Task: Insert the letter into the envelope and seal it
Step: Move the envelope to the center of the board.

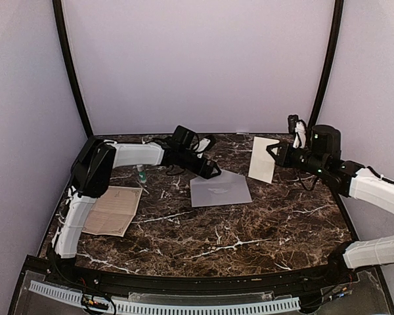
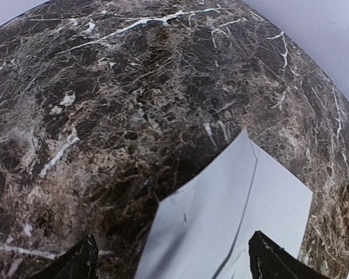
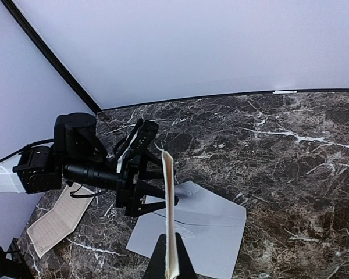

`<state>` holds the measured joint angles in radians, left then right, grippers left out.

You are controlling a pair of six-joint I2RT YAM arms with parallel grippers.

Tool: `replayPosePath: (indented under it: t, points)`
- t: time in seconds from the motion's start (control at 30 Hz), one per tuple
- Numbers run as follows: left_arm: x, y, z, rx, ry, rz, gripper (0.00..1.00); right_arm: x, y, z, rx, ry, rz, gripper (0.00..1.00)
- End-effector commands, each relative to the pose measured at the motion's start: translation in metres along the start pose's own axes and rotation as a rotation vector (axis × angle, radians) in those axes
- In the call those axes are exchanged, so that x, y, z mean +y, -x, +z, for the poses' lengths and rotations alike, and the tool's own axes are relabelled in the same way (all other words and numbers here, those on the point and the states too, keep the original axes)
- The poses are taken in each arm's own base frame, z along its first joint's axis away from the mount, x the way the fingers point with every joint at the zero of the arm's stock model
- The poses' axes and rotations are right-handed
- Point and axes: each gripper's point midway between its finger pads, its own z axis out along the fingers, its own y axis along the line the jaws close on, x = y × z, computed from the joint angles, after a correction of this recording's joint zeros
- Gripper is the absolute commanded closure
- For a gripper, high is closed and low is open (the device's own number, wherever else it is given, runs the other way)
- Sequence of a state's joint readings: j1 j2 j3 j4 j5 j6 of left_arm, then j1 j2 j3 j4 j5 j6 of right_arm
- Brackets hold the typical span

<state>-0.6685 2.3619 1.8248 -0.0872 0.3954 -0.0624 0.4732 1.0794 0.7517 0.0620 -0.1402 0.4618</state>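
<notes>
The pale grey envelope [image 1: 220,189] lies flat on the marble table; it also shows in the left wrist view [image 2: 232,215] and the right wrist view [image 3: 212,226]. My left gripper [image 1: 213,172] is open, low over the envelope's back left corner, its jaws straddling that corner [image 2: 174,273]; from the right wrist view it [image 3: 168,189] looks to touch the paper. My right gripper [image 1: 276,155] is shut on the folded cream letter [image 1: 262,159], held upright above the table to the right of the envelope. The letter shows edge-on [image 3: 169,203] between the shut fingers [image 3: 168,264].
A tan bordered sheet [image 1: 113,210] lies at the left, near the left arm's base; it also shows in the right wrist view [image 3: 55,224]. A small green and white stick [image 1: 141,174] stands behind it. Pale walls enclose the table.
</notes>
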Motion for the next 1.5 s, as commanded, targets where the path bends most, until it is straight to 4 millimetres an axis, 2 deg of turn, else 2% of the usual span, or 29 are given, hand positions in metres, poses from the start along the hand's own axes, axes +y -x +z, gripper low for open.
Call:
replayPosePath:
  t: [0.0, 0.1, 0.2, 0.3, 0.43, 0.5, 0.53, 0.7, 0.73, 0.8, 0.83, 0.9, 0.97, 1.0, 1.03, 1.07, 1.1, 1.13, 1.2, 1.23, 1.27, 1.3, 1.33, 1.37, 1.4, 1.43, 1.47]
  points:
    - [0.013, 0.006, 0.005, 0.026, 0.021, 0.021, 0.11, 0.008, 0.006, 0.002, -0.032, 0.063, 0.021, 1.00]
    - [0.011, 0.008, 0.013, 0.030, -0.013, 0.020, 0.10, 0.012, 0.003, 0.005, -0.024, 0.091, 0.026, 1.00]
    - [0.004, -0.001, 0.021, 0.067, -0.090, 0.004, 0.10, 0.014, 0.000, 0.007, -0.016, 0.114, 0.032, 1.00]
    - [0.003, -0.007, 0.032, 0.097, -0.131, -0.012, 0.15, 0.016, -0.003, 0.008, -0.008, 0.129, 0.031, 1.00]
    - [0.004, -0.009, 0.034, 0.098, -0.143, -0.033, 0.19, 0.018, -0.002, 0.007, -0.004, 0.137, 0.030, 1.00]
    - [0.003, -0.006, 0.033, 0.087, -0.159, -0.045, 0.27, 0.020, -0.002, 0.006, 0.001, 0.142, 0.032, 1.00]
    - [0.002, -0.003, 0.032, 0.079, -0.174, -0.047, 0.38, 0.020, -0.002, 0.006, 0.002, 0.145, 0.037, 1.00]
    - [-0.005, 0.002, 0.026, 0.068, -0.221, -0.054, 0.73, 0.021, -0.003, 0.001, -0.009, 0.152, 0.069, 1.00]
    - [-0.006, 0.002, 0.024, 0.072, -0.224, -0.058, 0.83, 0.020, -0.003, -0.001, -0.013, 0.150, 0.074, 1.00]
    - [-0.009, 0.001, 0.019, 0.077, -0.230, -0.068, 0.95, 0.019, -0.003, -0.005, -0.024, 0.145, 0.079, 1.00]
    - [-0.011, 0.001, 0.017, 0.078, -0.239, -0.073, 0.98, 0.019, -0.003, -0.006, -0.025, 0.143, 0.080, 1.00]
    - [-0.016, 0.001, 0.009, 0.074, -0.245, -0.084, 1.00, 0.019, -0.003, -0.009, -0.025, 0.144, 0.080, 1.00]
    - [-0.021, 0.009, -0.002, 0.035, -0.240, -0.095, 1.00, 0.020, -0.003, -0.011, -0.025, 0.145, 0.080, 1.00]
    - [-0.025, 0.003, -0.012, 0.039, -0.240, -0.142, 1.00, 0.020, -0.004, -0.011, -0.024, 0.148, 0.080, 1.00]
    - [-0.028, 0.013, -0.018, -0.015, -0.247, -0.130, 1.00, 0.021, -0.004, -0.012, -0.024, 0.151, 0.080, 1.00]
    - [-0.033, 0.006, -0.030, -0.019, -0.235, -0.181, 1.00, 0.021, -0.004, -0.012, -0.023, 0.154, 0.079, 1.00]
    - [-0.031, 0.018, -0.038, -0.087, -0.196, -0.177, 1.00, 0.022, -0.005, -0.012, -0.022, 0.157, 0.079, 1.00]
    - [-0.034, 0.004, -0.050, -0.083, -0.176, -0.238, 1.00, 0.022, -0.006, -0.012, -0.018, 0.161, 0.081, 1.00]
    - [-0.022, -0.001, -0.072, -0.160, -0.048, -0.344, 1.00, 0.024, -0.008, -0.012, -0.015, 0.173, 0.091, 1.00]
    - [-0.025, -0.014, -0.085, -0.184, -0.031, -0.416, 1.00, 0.025, -0.009, -0.012, -0.017, 0.181, 0.096, 1.00]
    - [-0.018, -0.017, -0.092, -0.220, 0.022, -0.457, 1.00, 0.027, -0.011, -0.012, -0.013, 0.188, 0.101, 1.00]
    - [-0.024, -0.028, -0.105, -0.250, 0.027, -0.522, 1.00, 0.029, -0.012, -0.012, -0.012, 0.196, 0.103, 1.00]
    - [-0.019, -0.027, -0.114, -0.312, 0.073, -0.545, 1.00, 0.032, -0.013, -0.012, -0.010, 0.203, 0.105, 1.00]
    - [-0.028, -0.044, -0.125, -0.319, 0.082, -0.593, 1.00, 0.035, -0.014, -0.012, -0.008, 0.210, 0.105, 1.00]
    - [-0.022, -0.044, -0.134, -0.375, 0.136, -0.616, 1.00, 0.038, -0.015, -0.012, -0.008, 0.216, 0.105, 1.00]
    - [-0.027, -0.058, -0.144, -0.389, 0.154, -0.673, 1.00, 0.042, -0.017, -0.012, -0.007, 0.221, 0.106, 1.00]
    - [-0.024, -0.058, -0.152, -0.443, 0.192, -0.699, 1.00, 0.045, -0.019, -0.011, -0.003, 0.227, 0.104, 1.00]
